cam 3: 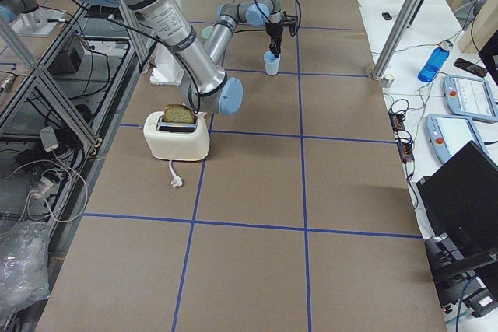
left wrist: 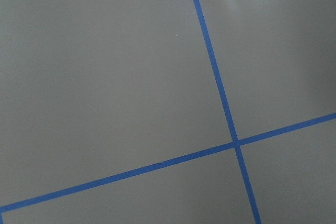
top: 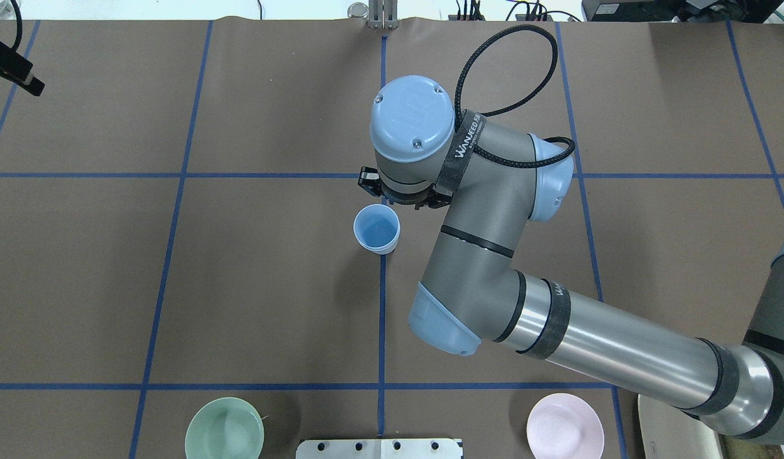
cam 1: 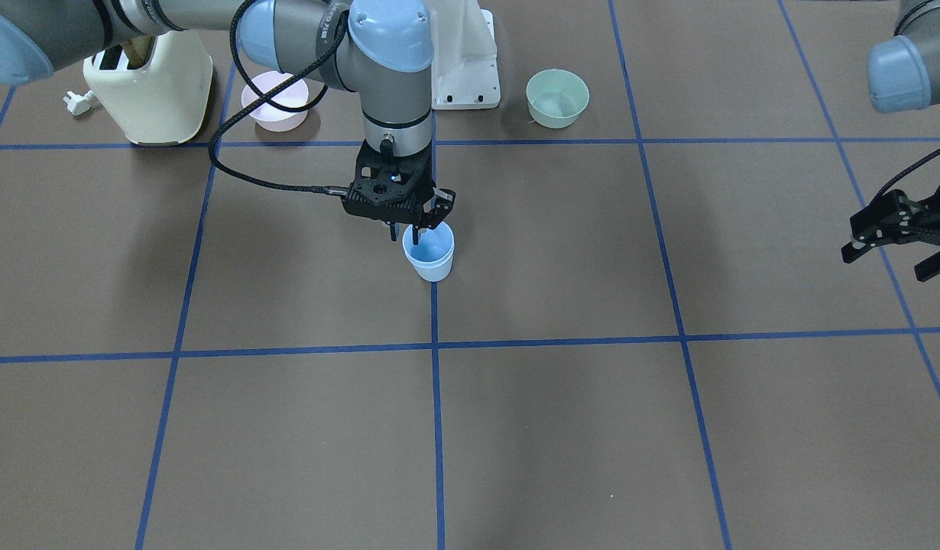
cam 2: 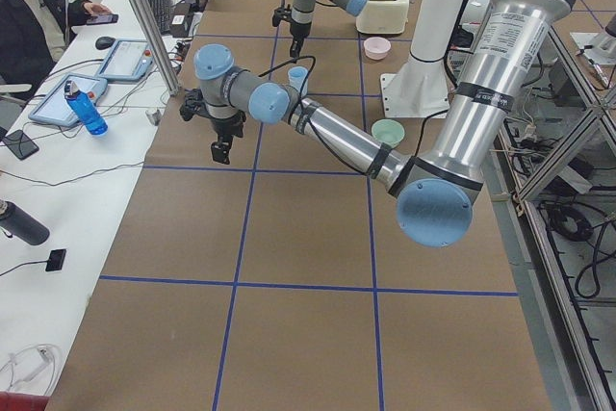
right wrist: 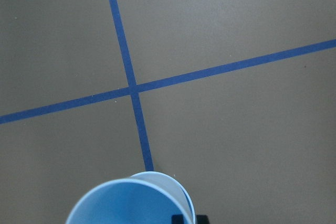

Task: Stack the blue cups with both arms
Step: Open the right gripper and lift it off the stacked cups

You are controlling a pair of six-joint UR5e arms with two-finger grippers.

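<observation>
Two pale-blue cups (cam 1: 429, 256) stand nested near the table's middle, on a blue tape line; the overhead view (top: 377, 228) shows a double rim. In the right wrist view the upper cup (right wrist: 126, 205) sits slightly offset in the lower cup (right wrist: 176, 187). My right gripper (cam 1: 406, 235) hangs straight down over them, one finger inside the upper cup's rim and one outside, opening to let it go. In the overhead view my wrist hides the fingers. My left gripper (cam 1: 886, 266) is open and empty, hovering far off at the table's side. Its wrist view shows only bare mat.
A cream toaster (cam 1: 149, 84), a pink bowl (cam 1: 275, 99), the white base stand (cam 1: 464, 61) and a green bowl (cam 1: 557, 97) line the robot's edge of the table. A person (cam 2: 34, 7) sits at a side desk.
</observation>
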